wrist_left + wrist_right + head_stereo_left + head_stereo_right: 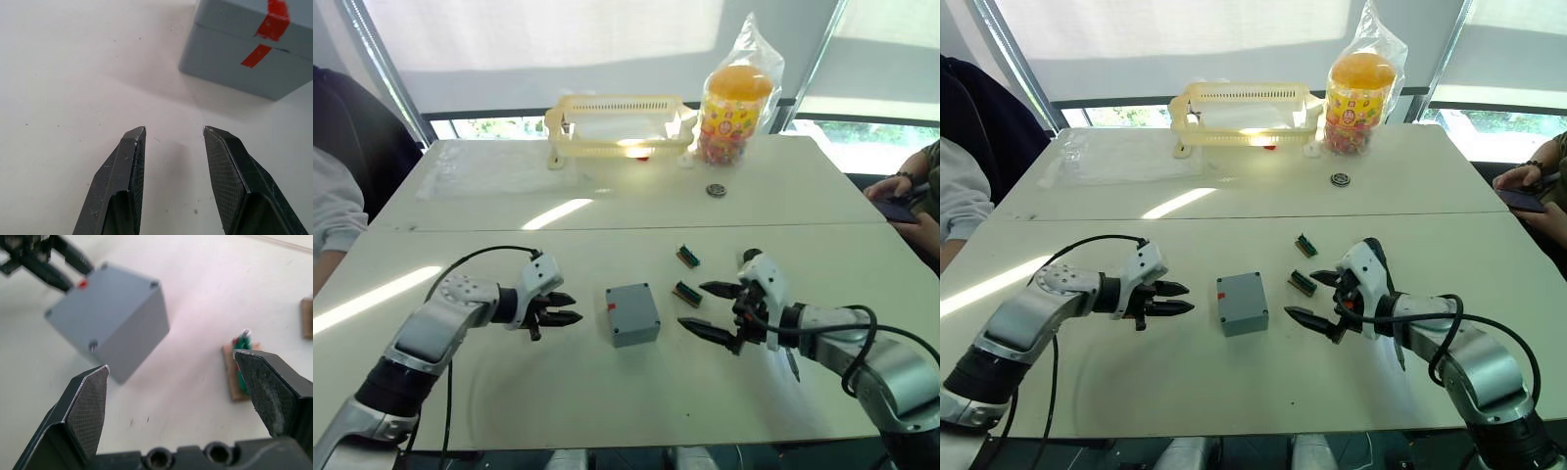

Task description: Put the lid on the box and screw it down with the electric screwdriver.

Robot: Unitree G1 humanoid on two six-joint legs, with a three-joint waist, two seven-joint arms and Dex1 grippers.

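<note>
Right gripper (713, 311) wide open, empty; left gripper (564, 308) slightly open, empty, flanking box (632, 313).

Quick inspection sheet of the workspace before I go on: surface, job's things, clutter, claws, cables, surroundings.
Surface: white table, sunlit streaks.
Job's things: grey box with lid already on, red tape across the seam; electric screwdriver: partly seen under the right arm.
Clutter: two small green-brown pieces beside the box; yellow basket, bagged candy jar and a small round disc at the far edge.
Claws: left claw open, empty; right claw open, empty; both flank the box.
Cables: black leads on both arms.
Surroundings: seated people on either side; windows behind.
</note>
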